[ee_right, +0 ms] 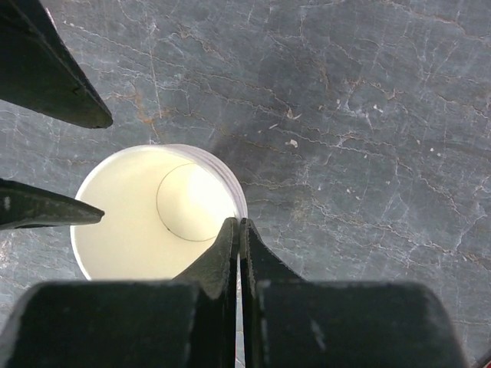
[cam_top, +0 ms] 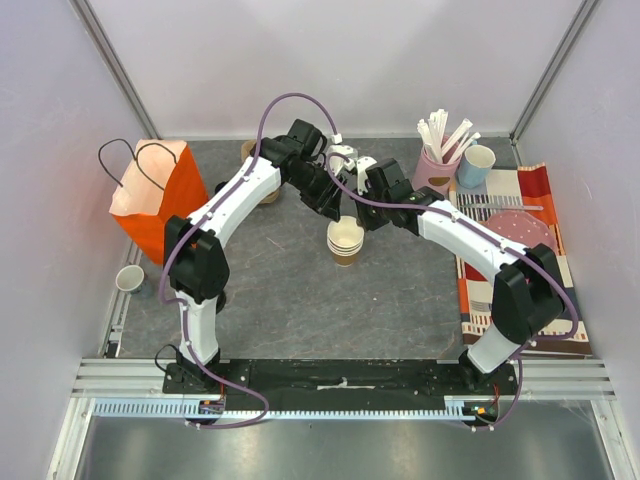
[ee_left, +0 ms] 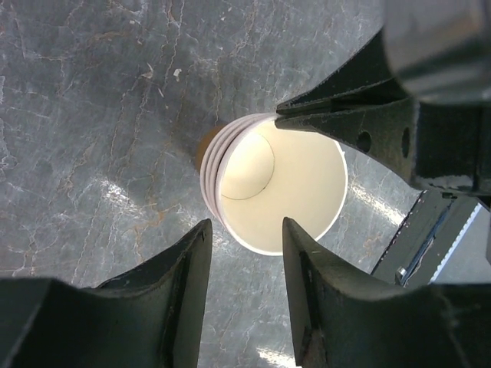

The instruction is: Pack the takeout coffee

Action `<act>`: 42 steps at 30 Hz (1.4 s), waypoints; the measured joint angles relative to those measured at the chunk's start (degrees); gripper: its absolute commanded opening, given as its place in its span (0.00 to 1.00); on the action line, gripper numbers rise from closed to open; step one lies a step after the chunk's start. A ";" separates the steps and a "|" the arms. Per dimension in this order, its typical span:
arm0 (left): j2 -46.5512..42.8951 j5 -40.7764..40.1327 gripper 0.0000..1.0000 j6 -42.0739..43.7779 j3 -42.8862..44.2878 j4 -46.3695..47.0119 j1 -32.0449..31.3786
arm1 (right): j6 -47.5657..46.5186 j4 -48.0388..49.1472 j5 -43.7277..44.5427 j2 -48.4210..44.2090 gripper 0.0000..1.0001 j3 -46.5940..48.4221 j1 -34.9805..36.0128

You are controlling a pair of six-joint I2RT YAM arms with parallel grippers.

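A stack of nested brown kraft paper cups point(cam_top: 346, 240), cream-white inside point(ee_left: 280, 184) point(ee_right: 146, 222), stands in the middle of the grey table. My right gripper point(ee_right: 239, 224) point(cam_top: 364, 220) is shut on the top cup's rim, one finger inside and one outside. It enters the left wrist view from the upper right, with its fingers point(ee_left: 337, 119) meeting at the rim. My left gripper point(ee_left: 245, 226) point(cam_top: 335, 210) hangs open over the opposite side of the stack. Its fingers point(ee_right: 54, 84) stand apart with nothing held between them.
An orange paper bag point(cam_top: 155, 195) with black handles stands at the left, a small white cup point(cam_top: 130, 278) near it. At the right are a pink holder of white sticks point(cam_top: 435, 165), a light blue cup point(cam_top: 476, 165) and a pink plate point(cam_top: 520, 230) on a striped cloth point(cam_top: 545, 300).
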 measured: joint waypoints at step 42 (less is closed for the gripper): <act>-3.96 -1.79 0.60 -1.81 6.69 -3.93 3.39 | 9.66 2.47 10.71 -12.74 0.00 -6.58 -18.49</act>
